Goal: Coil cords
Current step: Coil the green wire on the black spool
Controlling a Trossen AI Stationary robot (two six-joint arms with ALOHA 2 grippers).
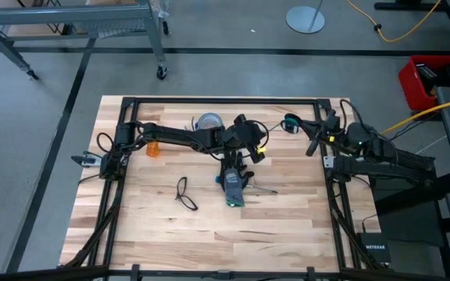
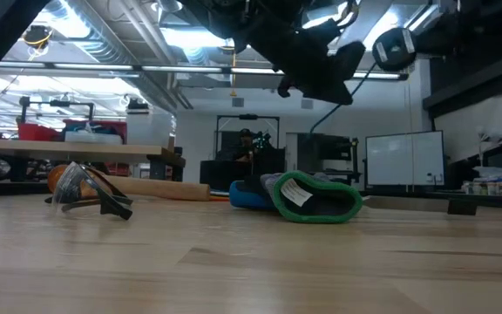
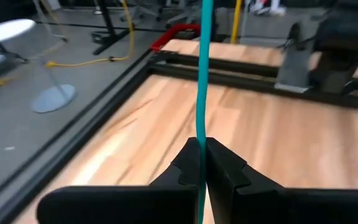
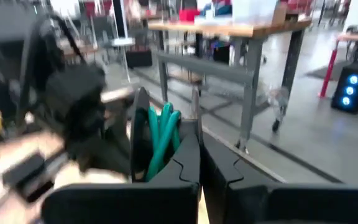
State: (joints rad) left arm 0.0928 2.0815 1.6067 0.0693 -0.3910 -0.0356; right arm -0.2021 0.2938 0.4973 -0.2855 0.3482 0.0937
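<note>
A thin teal cord [image 3: 201, 93] runs through the air from my left gripper [image 3: 202, 155], which is shut on it above the table's middle [image 1: 258, 144]. The cord leads toward a small black-and-teal coil [image 1: 290, 122], whose teal loops [image 4: 161, 137] stand at the tips of my shut right gripper [image 4: 201, 165] near the table's far right. A pair of safety glasses [image 1: 184, 193] lies flat on the wood left of the middle; the low view shows them [image 2: 85, 190] at the left. My left gripper pinches the teal cord [image 3: 199, 144] between its two fingertips. The fingers come almost level from the table's left, and the cord passes straight on beyond them, taut and clear of the table. My right gripper is shut at the coil, its fingers level from the table's right. The teal loops [image 4: 157, 149] stand just past one fingertip. The fingers hide which part lies between them. The coil is clear of the table.
A black-and-blue glove with a green cuff [image 1: 233, 189] lies below the left gripper. A tape roll [image 1: 208, 122] and an orange object [image 1: 154, 148] sit toward the far left. A black frame [image 1: 209, 100] borders the table.
</note>
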